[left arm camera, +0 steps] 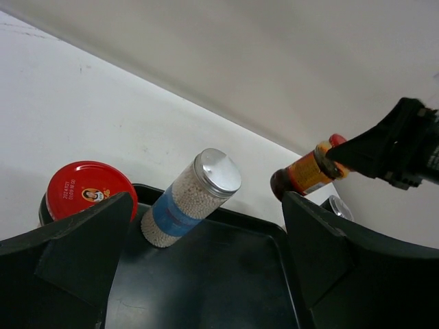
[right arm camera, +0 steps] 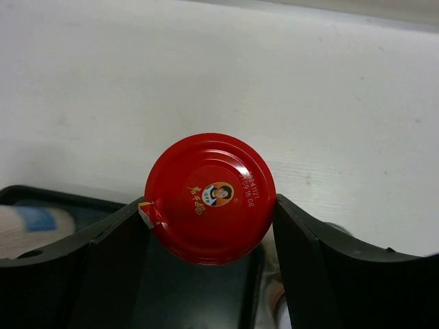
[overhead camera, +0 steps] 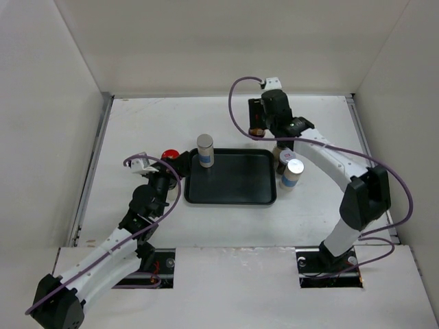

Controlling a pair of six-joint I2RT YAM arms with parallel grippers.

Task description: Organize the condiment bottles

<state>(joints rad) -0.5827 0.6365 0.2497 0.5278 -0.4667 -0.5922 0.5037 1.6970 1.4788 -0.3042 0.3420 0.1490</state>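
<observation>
Two claws are at work, and the right claw (right arm camera: 208, 203) has the step in hand. It is clenched on the red lid of a sauce jar (left arm camera: 306, 174), one finger on either side. From the left wrist's view the jar seems to hang clear of the counter (overhead camera: 137, 130). Just under this claw, back toward its own base, lies the far right corner of the tray (overhead camera: 233, 195).

I judge this to be the carry of a jar into the tray. The next move calls for a short pull back over the tray floor. Then comes a straight descent until the jar stands upright, and only then a release. It should land well apart from the silver-lid jar (overhead camera: 205, 150), which stands in the tray's far left corner. The right arm reaches far forward, elbow high, wrist turned down. A blue-label jar (overhead camera: 293, 172) and a dark jar (overhead camera: 281, 159) wait under its forearm, beside the tray.

The left claw (left arm camera: 208, 202) is released and holds nothing. A red-lid jar (left arm camera: 88, 188) sits just beyond its left finger, outside the tray. The left arm lies low, its claw aimed across the tray's left rim.
</observation>
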